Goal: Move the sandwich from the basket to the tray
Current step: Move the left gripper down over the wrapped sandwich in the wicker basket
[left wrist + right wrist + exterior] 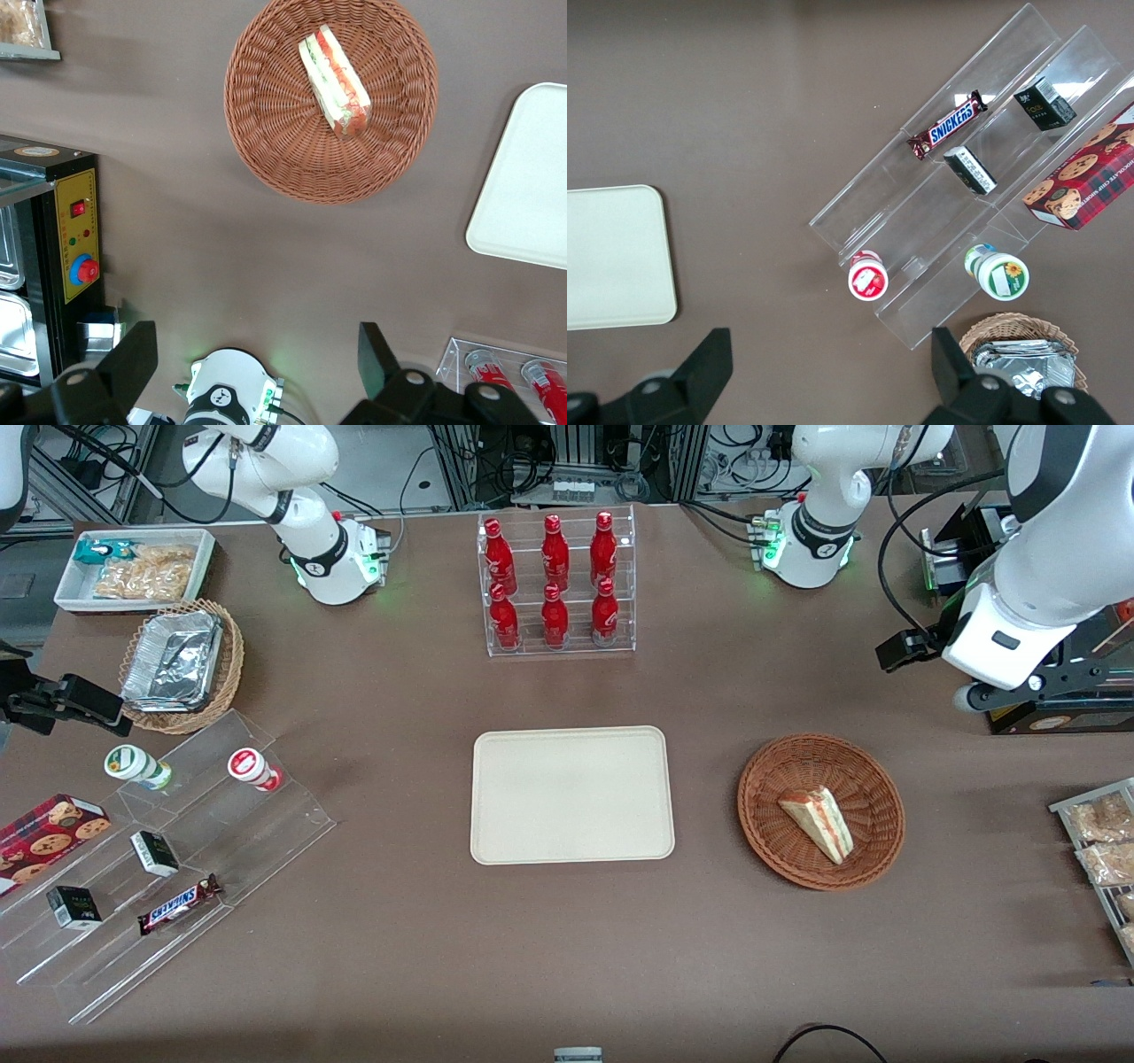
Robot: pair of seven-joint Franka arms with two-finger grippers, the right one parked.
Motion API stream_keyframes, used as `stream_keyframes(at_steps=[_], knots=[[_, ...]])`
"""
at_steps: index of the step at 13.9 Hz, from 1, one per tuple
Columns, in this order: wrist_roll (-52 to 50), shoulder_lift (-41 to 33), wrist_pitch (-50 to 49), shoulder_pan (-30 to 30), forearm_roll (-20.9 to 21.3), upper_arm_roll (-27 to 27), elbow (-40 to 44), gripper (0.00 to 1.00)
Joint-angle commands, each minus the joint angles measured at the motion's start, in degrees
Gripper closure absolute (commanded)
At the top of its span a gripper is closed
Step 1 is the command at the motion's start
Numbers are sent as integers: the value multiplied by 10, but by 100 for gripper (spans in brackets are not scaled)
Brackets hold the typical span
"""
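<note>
Hovering wide open and empty, the end effector [257, 367] is well apart from the sandwich [335, 81], which lies diagonally in the basket [266, 142] beside the tray [527, 186]

Landmark: tray [572, 794], mid-table. Toward working arm's end from tray: basket [821, 810], apart from tray, with sandwich [818, 821] lying in it. Farther from front camera than tray: bottle rack [556, 583]. Toward parked arm's end from tray: stepped stand [151, 868] carrying candy bar [179, 903]. Gripper [257, 372] raised well above table, fingers spread wide, farther from front camera than basket.
</note>
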Motion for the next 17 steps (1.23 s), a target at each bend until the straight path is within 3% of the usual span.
stream_keyframes(at_steps=[1, 6, 10, 12, 17], knots=[[9, -2, 0, 4, -7, -2, 3, 0], [8, 18, 1, 6, 0, -2, 5, 0], [5, 107, 23, 39, -3, -2, 0, 0], [-12, 142, 76, 39, -1, -2, -15, 0], [-160, 159, 282, 32, 0, -3, -140, 0]])
